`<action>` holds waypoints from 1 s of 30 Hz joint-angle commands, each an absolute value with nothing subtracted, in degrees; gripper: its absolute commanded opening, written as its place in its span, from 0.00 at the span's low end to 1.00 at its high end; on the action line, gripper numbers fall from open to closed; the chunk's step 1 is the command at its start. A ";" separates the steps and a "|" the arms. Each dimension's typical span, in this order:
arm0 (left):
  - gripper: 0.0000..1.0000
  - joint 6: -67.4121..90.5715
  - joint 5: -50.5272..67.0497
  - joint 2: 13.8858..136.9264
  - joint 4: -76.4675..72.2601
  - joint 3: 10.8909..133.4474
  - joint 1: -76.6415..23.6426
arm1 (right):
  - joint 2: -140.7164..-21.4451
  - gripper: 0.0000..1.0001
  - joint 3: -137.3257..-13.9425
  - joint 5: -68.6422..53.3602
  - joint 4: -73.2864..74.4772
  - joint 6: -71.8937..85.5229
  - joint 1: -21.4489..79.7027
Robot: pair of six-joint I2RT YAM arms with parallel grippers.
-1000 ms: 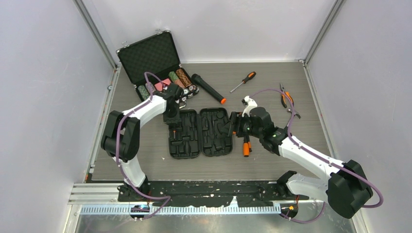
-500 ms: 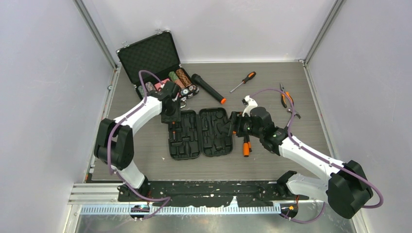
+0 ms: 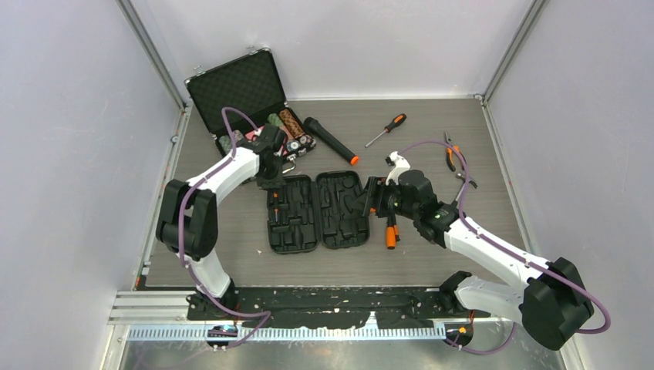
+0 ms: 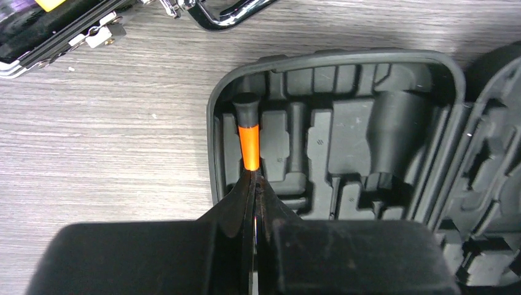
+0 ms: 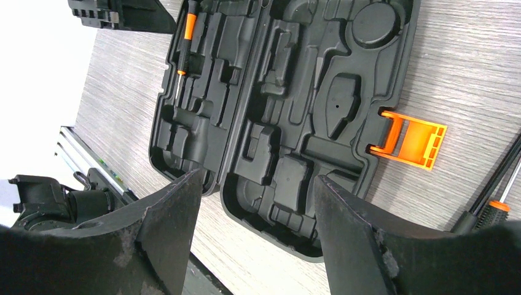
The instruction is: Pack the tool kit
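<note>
One tool kit (image 3: pixel 339 212) lies open — left hand (image 4: pixel 254 184) closed over its corner.

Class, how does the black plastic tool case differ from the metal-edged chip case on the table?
The tool case lies flat, both halves on the table; the chip case has its lid raised. The tool case has rounded plastic edges and moulded slots; the chip case has metal edges and foam lining. The tool case holds one slim orange-and-black tool; the chip case, rows of chips. Both are open.
</note>
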State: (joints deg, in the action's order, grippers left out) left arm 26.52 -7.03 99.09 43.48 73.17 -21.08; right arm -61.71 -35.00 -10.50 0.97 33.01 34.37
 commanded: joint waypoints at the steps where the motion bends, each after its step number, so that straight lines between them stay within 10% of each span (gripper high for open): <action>1: 0.00 25.90 -7.65 101.17 41.72 75.23 -20.36 | -60.48 0.72 -36.53 -10.53 -0.35 32.22 34.19; 30: 0.00 26.36 -5.45 109.64 40.13 71.43 -19.77 | -62.59 0.72 -36.98 -11.72 -0.35 32.34 33.97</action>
